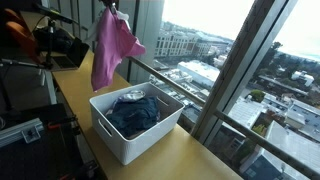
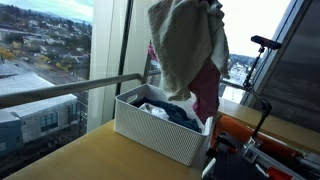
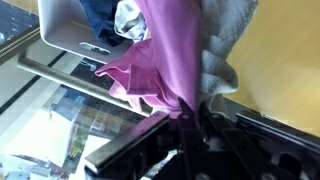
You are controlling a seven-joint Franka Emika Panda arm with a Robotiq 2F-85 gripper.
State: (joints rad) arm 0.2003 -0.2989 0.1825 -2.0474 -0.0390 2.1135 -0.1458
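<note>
Wooden table (image 1: 195, 160) runs along a full-height window; rail (image 2: 60, 90) just behind it, city far below. White plastic laundry bin (image 1: 140, 142) sits on the table near the glass, already holding a dark blue garment (image 1: 133, 113) and some lighter fabric. Two cloths hang above the bin: a grey-beige towel (image 2: 185, 45) and a magenta cloth (image 1: 112, 45), both bunched at the top and dangling free, with their lower ends just over the bin's far rim in an exterior view (image 2: 160, 135). Main risk, as I judge it: both pieces hang from one small pinch, so the towel's weight could drag either piece loose. The load also hangs toward one end of the bin, not over its middle, so a slipped piece could drape over the rim or land on the table by the rail. Any swing on my part would worsen that. Gripper (image 3: 192, 128): in the wrist view its fingers are drawn nearly together, clamped on the gathered top of the magenta cloth, with the towel's (image 3: 228, 50) folds caught alongside. I cannot tell how firmly the towel is held.
</note>
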